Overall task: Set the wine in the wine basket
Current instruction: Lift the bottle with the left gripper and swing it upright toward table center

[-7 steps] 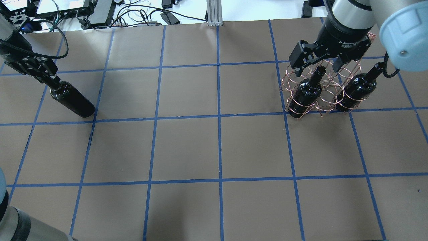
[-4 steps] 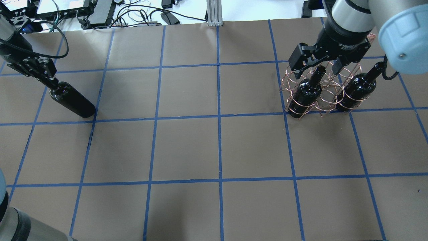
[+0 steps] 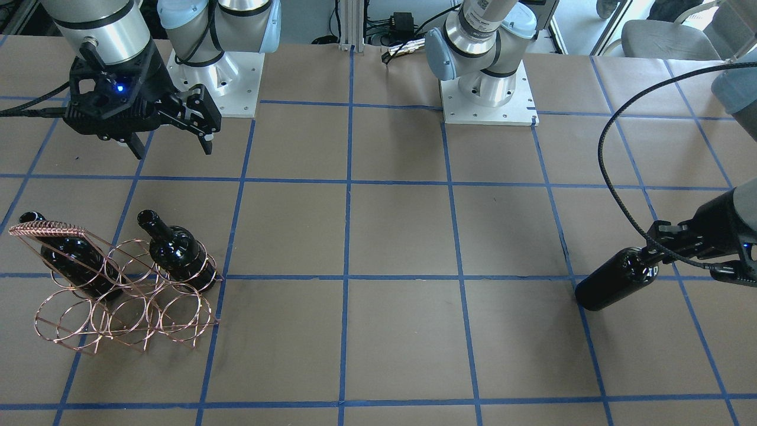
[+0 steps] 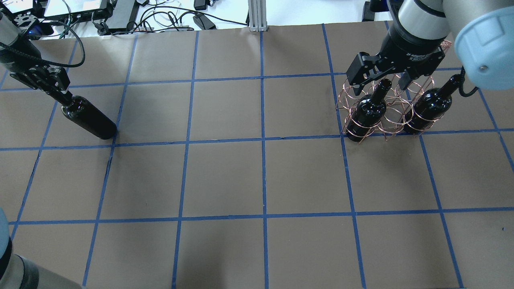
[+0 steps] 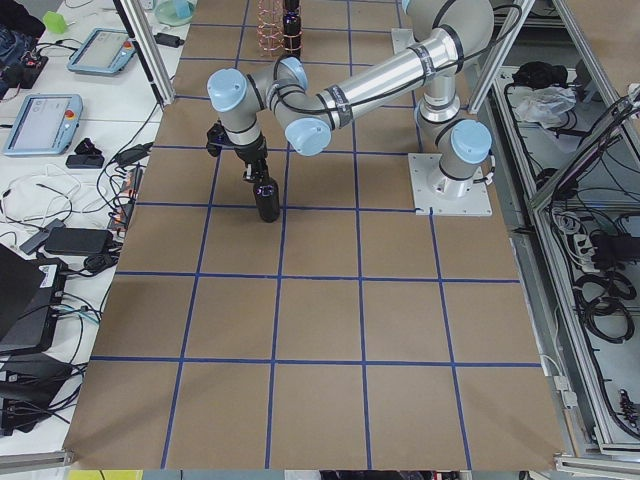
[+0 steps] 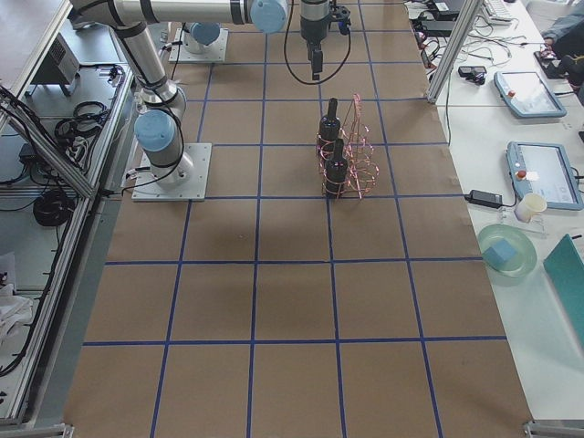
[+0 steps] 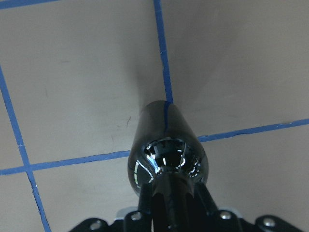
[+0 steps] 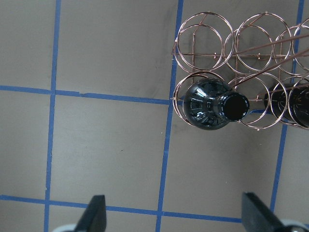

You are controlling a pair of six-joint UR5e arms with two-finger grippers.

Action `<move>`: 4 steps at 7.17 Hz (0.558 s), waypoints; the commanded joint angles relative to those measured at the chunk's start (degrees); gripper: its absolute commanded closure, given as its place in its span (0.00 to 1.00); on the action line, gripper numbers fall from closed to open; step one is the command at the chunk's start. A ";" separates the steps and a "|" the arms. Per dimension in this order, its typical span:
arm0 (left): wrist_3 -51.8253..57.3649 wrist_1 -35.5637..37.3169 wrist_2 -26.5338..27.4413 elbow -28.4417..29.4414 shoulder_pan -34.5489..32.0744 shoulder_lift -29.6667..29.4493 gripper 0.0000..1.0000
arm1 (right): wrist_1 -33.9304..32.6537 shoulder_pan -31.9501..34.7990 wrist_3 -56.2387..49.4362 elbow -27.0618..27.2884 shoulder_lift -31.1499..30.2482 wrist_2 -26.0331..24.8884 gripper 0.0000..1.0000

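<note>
- Three near-black bottles are in sight, all alike. One is the wine (image 4: 90,120) in my left claw; the other two stand in the rack.
- One left claw (image 4: 64,98), clamped tight on the wine's slim neck. The wrist camera looks straight down the bottle, base toward the paper. Whether the base touches the tabletop (image 4: 225,176) I cannot tell.
- The wine sits out on my left side, nearer the tabletop's far edge than the edge by my bases. It is well apart from the rack.
- One wine basket (image 3: 47,228), copper wire with a wrapped top handle, stands on my right side of the tabletop, also toward the far edge. Its rings overlap too much for me to count.
- Two bottles are in it. One bottle (image 4: 369,112) is in the end ring nearest the tabletop's middle. The second bottle (image 4: 427,106) is farther toward the right edge, with empty wire between them. Both have their necks pointing up.
- One right claw (image 4: 383,80), fingers (image 8: 96,215) spread wide and holding nothing. It hangs above the rack, clear of the wire and of both bottles.
- Blue tape lines divide the brown paper into squares.
</note>
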 commanded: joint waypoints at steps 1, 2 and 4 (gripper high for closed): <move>-8.47 -1.44 -0.29 -0.16 -7.41 3.42 1.00 | 0.00 0.00 0.00 -0.04 0.09 0.00 0.00; -12.17 -1.88 -2.21 -1.30 -11.45 5.70 1.00 | 0.00 0.00 -0.09 -0.04 0.09 -0.09 0.00; -20.95 -1.80 -2.67 -4.98 -18.58 8.96 1.00 | -0.09 -0.09 -0.96 -0.04 0.09 -0.97 0.00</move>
